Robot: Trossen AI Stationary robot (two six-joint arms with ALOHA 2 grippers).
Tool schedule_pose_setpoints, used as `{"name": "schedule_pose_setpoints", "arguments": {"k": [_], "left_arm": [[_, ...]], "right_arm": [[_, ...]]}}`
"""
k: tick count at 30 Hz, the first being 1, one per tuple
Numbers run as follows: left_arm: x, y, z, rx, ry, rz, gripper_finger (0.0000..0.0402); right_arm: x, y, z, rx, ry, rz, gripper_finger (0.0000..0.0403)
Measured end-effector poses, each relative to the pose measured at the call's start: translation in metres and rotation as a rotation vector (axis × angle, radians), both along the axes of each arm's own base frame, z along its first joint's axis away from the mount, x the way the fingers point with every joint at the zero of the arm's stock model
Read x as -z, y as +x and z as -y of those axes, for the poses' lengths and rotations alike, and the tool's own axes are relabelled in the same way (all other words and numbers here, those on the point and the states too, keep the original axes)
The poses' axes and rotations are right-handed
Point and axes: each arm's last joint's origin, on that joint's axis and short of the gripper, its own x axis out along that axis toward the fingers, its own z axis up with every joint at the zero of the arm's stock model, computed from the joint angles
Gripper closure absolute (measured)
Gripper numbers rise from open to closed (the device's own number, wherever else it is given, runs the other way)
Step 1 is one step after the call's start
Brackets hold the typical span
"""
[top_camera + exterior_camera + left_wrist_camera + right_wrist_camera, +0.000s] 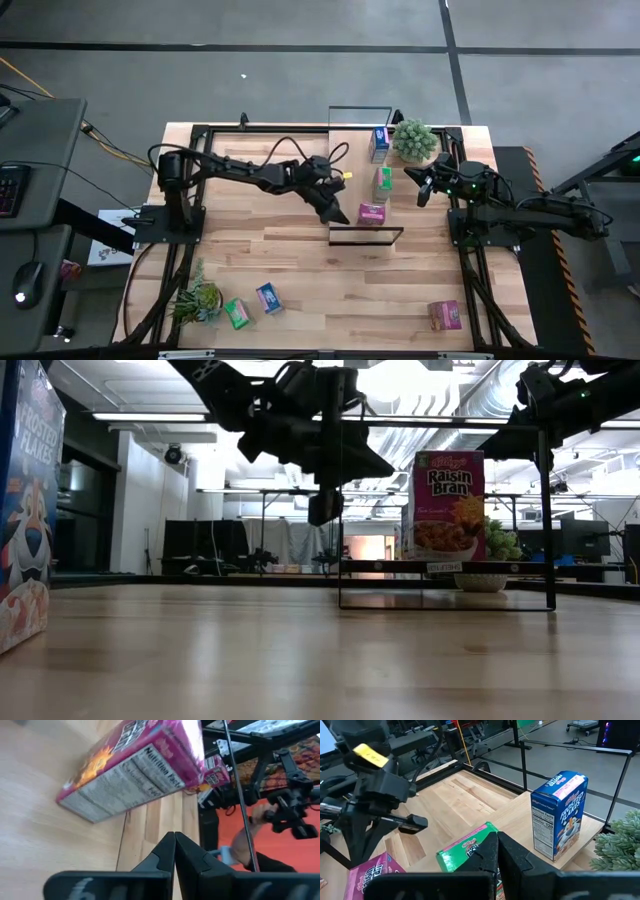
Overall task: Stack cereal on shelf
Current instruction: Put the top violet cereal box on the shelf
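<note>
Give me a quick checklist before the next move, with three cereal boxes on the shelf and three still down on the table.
1. Left gripper shut and empty, beside the pink box: ok.
2. Right gripper shut and empty, near the plant: ok.
3. Pink, green box and blue box upright on the shelf: ok.
4. All six boxes shelved: not ok; loose green box, loose blue box and loose pink box remain on the table.
5. Shelved boxes clear of the shelf's edge: cannot tell.
</note>
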Motion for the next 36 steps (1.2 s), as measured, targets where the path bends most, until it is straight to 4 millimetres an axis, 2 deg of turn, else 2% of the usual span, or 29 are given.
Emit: {"name": "schedule_pose_setpoints", "arguments": {"k": [5, 11, 20, 31, 36], "left_arm": [[0.0, 0.002, 0.002, -0.045, 0.082, 0.027, 0.0401], [0.0, 0.002, -0.002, -0.081, 0.07, 0.018, 0.0401], [0.027, 0.019, 0.007, -0.076, -0.007, -0.014, 0.0401], [0.025, 0.025, 0.0, -0.138, 0.02, 0.013, 0.0401], [0.025, 0.025, -0.011, -0.208, 0.073, 0.024, 0.0401]], "right_arm": [[0.0, 0.0, 0.0, 0.0, 0.0, 0.001, 0.0402], [0.0, 0.0, 0.0, 0.0, 0.001, 0.002, 0.0402], [0.0, 0.0, 0.0, 0.0, 0.0, 0.002, 0.0402], [0.0, 0.0, 0.0, 0.0, 0.0, 0.0, 0.0402], [0.0, 0.0, 0.0, 0.0, 0.001, 0.001, 0.0402]]}}
